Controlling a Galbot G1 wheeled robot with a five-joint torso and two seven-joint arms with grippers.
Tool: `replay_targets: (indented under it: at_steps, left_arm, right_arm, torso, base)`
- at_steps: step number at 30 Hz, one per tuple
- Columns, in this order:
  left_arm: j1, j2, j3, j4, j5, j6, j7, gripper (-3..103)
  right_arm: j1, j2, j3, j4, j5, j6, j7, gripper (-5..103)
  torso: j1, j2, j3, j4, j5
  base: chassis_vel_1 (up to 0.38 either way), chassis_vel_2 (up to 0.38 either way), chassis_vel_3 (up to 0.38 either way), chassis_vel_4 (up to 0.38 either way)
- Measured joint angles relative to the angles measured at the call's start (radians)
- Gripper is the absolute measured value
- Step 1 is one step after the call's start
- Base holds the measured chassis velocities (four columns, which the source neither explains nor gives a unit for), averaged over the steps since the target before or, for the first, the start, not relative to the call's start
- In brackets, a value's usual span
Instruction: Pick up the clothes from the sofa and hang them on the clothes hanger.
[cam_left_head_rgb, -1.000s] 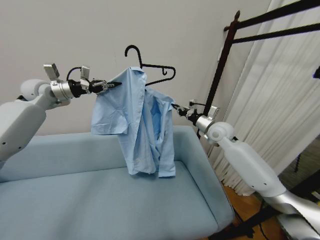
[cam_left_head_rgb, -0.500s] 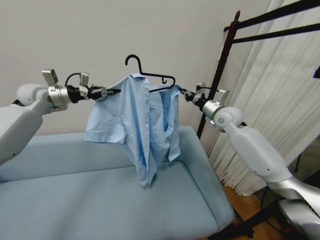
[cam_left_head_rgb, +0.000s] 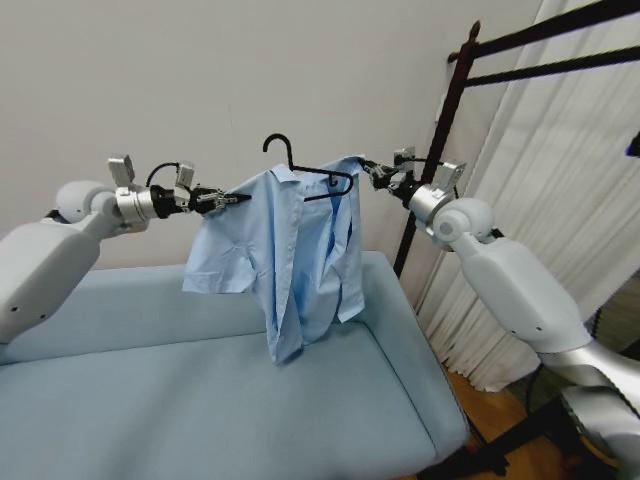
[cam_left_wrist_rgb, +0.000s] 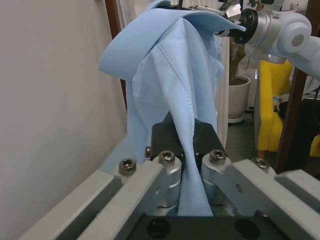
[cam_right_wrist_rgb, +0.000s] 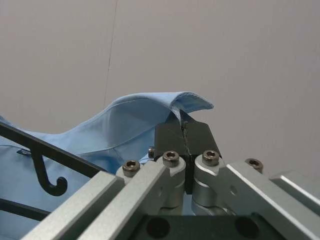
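A light blue shirt (cam_left_head_rgb: 290, 250) hangs in the air above the sofa, draped over a black hanger (cam_left_head_rgb: 310, 170). My left gripper (cam_left_head_rgb: 236, 197) is shut on the shirt's left shoulder; in the left wrist view the blue fabric (cam_left_wrist_rgb: 175, 90) runs down between the black pads (cam_left_wrist_rgb: 165, 140). My right gripper (cam_left_head_rgb: 368, 167) is shut on the shirt's right edge beside the hanger's end. In the right wrist view the collar-like fold (cam_right_wrist_rgb: 165, 107) sits pinched at the closed pads (cam_right_wrist_rgb: 170, 137), with the hanger's bar (cam_right_wrist_rgb: 45, 155) alongside.
The pale blue sofa (cam_left_head_rgb: 200, 400) lies below the shirt. A dark clothes rack (cam_left_head_rgb: 450, 110) with horizontal rails stands at the right, in front of white curtains (cam_left_head_rgb: 560, 200). A plain wall is behind.
The left gripper has gone down and the right one up, and both have shifted right with the shirt and hanger. The right gripper is higher and nearer the rack post; the shirt hangs more evenly.
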Motion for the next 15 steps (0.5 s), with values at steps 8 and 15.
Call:
replay_targets:
  at_steps: [8, 15]
  left_arm:
    - [0.006, -0.023, 0.003, 0.02, 0.032, 0.003, -0.006, 3]
    - [-0.001, -0.051, 0.009, 0.05, 0.051, 0.003, -0.02, 3]
  right_arm:
    - [0.015, -0.003, -0.003, 0.002, -0.023, 0.005, -0.018, 0]
    - [0.016, -0.013, -0.003, 0.002, -0.029, 0.009, -0.033, 0]
  torso:
    - [0.0, 0.0, 0.0, 0.0, 0.0]
    - [0.0, 0.0, 0.0, 0.0, 0.0]
  base:
    - [0.0, 0.0, 0.0, 0.0]
    - [0.0, 0.0, 0.0, 0.0]
